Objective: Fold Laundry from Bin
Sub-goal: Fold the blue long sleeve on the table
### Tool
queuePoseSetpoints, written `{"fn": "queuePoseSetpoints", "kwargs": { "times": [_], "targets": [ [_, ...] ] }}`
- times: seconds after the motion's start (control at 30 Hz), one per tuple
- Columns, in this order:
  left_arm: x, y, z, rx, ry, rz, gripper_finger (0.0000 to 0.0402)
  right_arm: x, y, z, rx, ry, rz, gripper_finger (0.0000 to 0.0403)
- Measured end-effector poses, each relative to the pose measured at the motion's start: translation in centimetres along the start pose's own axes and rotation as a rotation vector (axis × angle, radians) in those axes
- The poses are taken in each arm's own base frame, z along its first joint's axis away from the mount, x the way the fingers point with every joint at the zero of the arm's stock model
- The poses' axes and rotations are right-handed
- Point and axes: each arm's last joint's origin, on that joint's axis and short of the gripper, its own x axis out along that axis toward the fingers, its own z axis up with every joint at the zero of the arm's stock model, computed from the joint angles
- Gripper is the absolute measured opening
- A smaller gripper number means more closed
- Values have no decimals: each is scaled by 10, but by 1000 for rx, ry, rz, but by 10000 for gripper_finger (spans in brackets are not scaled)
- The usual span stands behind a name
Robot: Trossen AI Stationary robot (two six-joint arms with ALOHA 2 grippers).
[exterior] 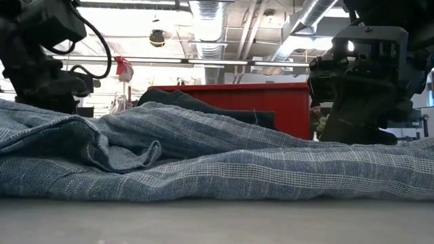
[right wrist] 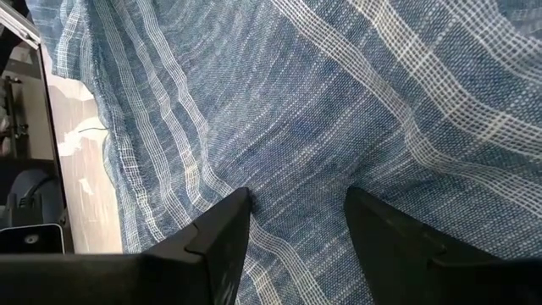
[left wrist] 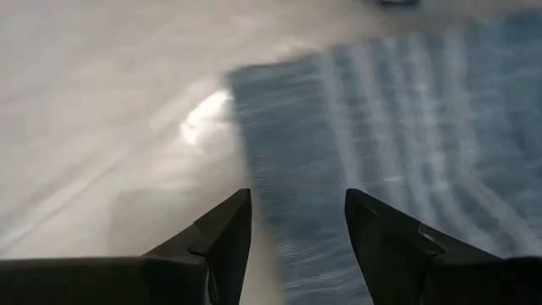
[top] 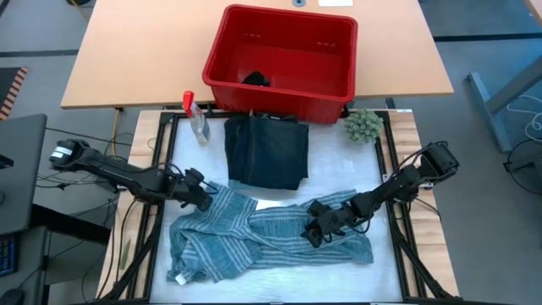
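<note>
A grey-blue striped cloth [top: 262, 237] lies rumpled and spread across the near half of the white desk [top: 339, 152], its folds heaped into low ridges in the low view. Behind it, nearer the red bin [top: 284, 63], a dark navy garment [top: 267, 151] lies folded flat in a neat rectangle, its far edge just beside the bin's wall. The bin stands on the wooden tabletop [top: 135, 51] beyond the desk, with a small black piece of cloth [top: 257, 80] left in its bottom. The left tool [top: 206, 196] sits low at the striped cloth's left far corner; in its wrist view the two fingers [left wrist: 224, 233] stand apart with the cloth's edge running between them and the bare desk to one side — nothing is pinched there. The right tool [top: 315, 230] is pressed down on the cloth's right part, its fingers [right wrist: 222, 229] also parted and resting on the weave, with no fold visibly caught between them. A small spray bottle with a red top [top: 195, 114] stands by the desk's far left corner, and a fuzzy green ball [top: 362, 125] sits by the far right corner, just beside the bin.
</note>
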Motion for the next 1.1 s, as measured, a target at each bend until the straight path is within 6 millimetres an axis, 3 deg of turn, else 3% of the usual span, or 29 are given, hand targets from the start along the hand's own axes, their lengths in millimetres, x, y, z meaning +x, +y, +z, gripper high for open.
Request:
{"fn": "queuePoseSetpoints", "kwargs": {
  "times": [0.33, 0.4, 0.53, 0.6, 0.8, 0.93, 1.1],
  "targets": [
    [27, -8, -6, 9, 62, 124, 164, 0, 0, 0, 5, 0, 0, 226],
    [26, -11, -5, 25, 56, 132, 130, 0, 0, 0, 7, 0, 0, 226],
    [17, -24, 3, 103, 45, 134, 21, 0, 0, 0, 13, 0, 0, 226],
    [11, -30, 8, 150, 37, 131, 10, 0, 0, 0, 16, 0, 0, 226],
    [-21, -59, 35, 291, -10, 102, 0, -1, 1, 1, 35, 44, 27, 226],
    [-58, -88, 55, 434, -64, 21, 0, -5, 6, 4, 40, 91, 73, 226],
    [-115, -123, 68, 670, -80, -220, 0, -20, 17, 14, 26, 58, 154, 226]
  ]
}}
